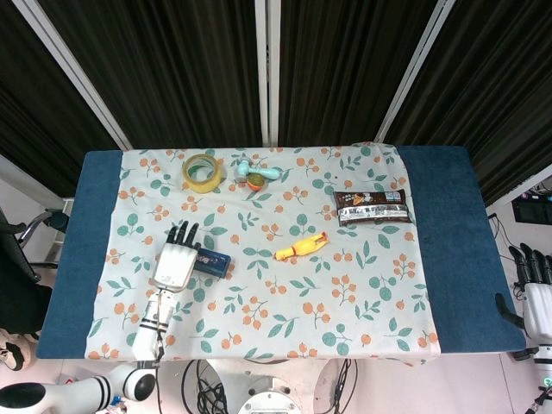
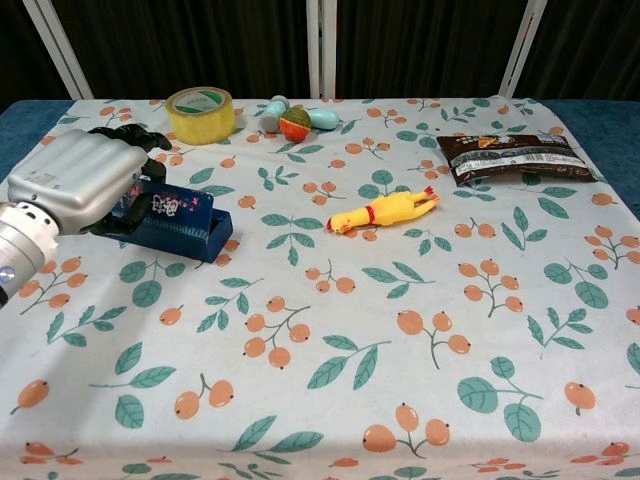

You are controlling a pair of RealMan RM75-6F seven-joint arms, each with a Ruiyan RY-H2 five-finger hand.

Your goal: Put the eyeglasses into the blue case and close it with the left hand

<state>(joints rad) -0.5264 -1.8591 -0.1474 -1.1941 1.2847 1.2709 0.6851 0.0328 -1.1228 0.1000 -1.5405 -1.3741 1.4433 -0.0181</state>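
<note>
The blue case lies partly open on the flowered cloth near the left edge of the desk, its long side running slantwise and its printed lid facing up. The eyeglasses cannot be seen in either view, so whether they are inside cannot be told. The left hand rests on the left part of the case, palm down, its dark fingers stretched forward and apart past the case, and the right end of the case shows bare beside it. In the head view the same hand covers the case's left half with the fingers pointing toward the far edge. Toward the far left corner stands a roll of yellow tape, and just to its right lies a small teal and orange toy. A yellow rubber chicken lies near the middle of the desk, well apart from the case. A dark snack packet lies toward the far right corner. The right hand hangs off the right edge of the desk, away from everything, its fingers upright and apart, holding nothing.
</note>
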